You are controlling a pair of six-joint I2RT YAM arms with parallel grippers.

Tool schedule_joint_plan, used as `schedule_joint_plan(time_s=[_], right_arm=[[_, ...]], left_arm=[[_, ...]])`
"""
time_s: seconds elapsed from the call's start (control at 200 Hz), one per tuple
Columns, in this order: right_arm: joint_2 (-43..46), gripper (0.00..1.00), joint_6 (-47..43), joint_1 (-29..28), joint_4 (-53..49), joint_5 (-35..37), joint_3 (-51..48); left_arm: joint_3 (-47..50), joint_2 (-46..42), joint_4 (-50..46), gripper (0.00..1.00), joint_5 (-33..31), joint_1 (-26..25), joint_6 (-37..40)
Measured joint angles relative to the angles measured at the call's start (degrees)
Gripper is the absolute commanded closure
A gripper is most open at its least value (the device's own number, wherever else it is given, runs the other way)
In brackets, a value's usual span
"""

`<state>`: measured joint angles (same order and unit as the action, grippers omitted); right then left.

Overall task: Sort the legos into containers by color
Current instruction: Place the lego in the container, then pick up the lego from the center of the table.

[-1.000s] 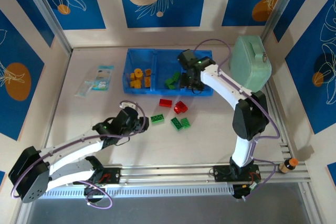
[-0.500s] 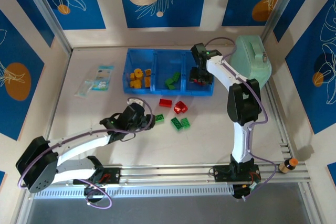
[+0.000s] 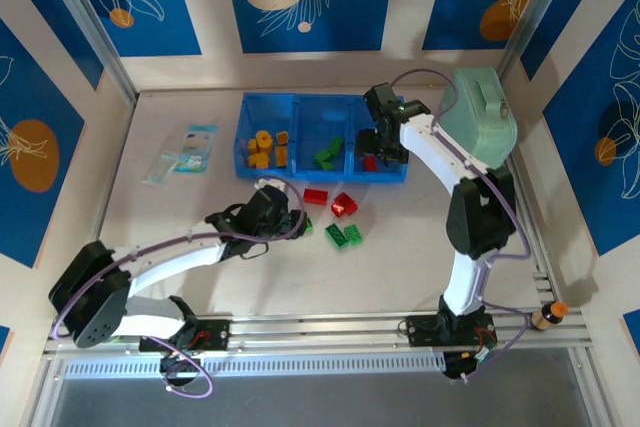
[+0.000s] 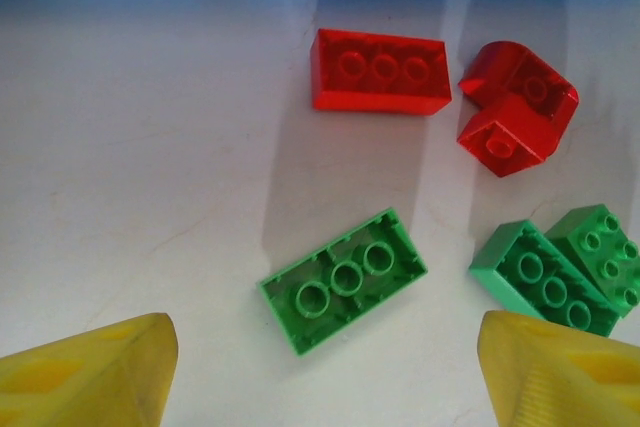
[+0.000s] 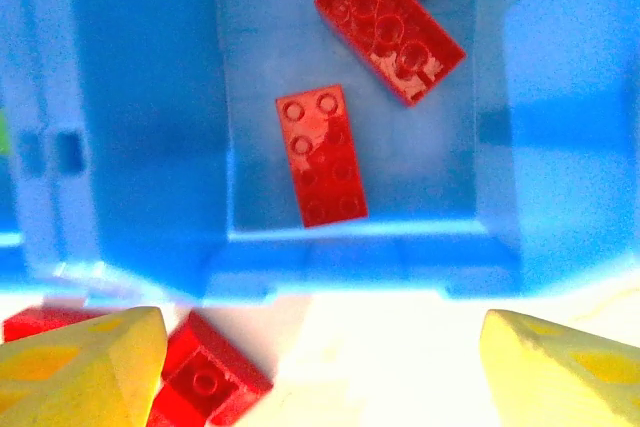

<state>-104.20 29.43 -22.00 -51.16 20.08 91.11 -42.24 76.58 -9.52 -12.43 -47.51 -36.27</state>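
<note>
The left claw (image 4: 325, 367) hovers low, fingers spread wide to either side of a lone green brick (image 4: 345, 280) on the worktop (image 4: 150, 147), placed, I judge, to close on it for the middle bin (image 3: 318, 122). Beyond it, three loose reds (image 4: 380, 72) and a green pair (image 4: 555, 269) lie just short of the tray (image 3: 300, 98), whose bins from left to right hold yellow bricks (image 3: 263, 148), green bricks (image 3: 326, 155) and red bricks (image 5: 322, 155), one colour apiece. The right claw (image 5: 320, 347) hangs wide and empty over the red bin (image 5: 260, 37), where a red brick would drop in cleanly.
</note>
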Motion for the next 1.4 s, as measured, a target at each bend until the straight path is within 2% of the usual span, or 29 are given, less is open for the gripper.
schedule_joint_plan(time_s=[0.23,0.535,0.886,1.196,1.401], right_arm=[[12.04,0.18,1.31,-0.55,2.45,-0.85,-9.92],[20.06,0.18,2.4,0.22,4.55,-1.66,-19.63],[22.67,0.18,2.78,1.75,6.93,-3.45,-23.89],[23.89,0.18,3.17,2.34,7.69,-4.13,-25.68],[25.59,0.18,3.41,2.75,8.2,-4.66,-26.47]], left_arm=[[-11.02,12.26,-1.2,0.19,0.22,0.09,1.92],[-24.35,25.55,-6.23,0.2,0.46,2.47,3.52],[-32.57,33.2,-11.1,0.21,0.37,3.04,5.4],[-35.74,37.55,-12.17,0.22,0.59,3.06,5.38],[-36.41,38.32,-11.65,0.3,0.61,3.15,5.77]])
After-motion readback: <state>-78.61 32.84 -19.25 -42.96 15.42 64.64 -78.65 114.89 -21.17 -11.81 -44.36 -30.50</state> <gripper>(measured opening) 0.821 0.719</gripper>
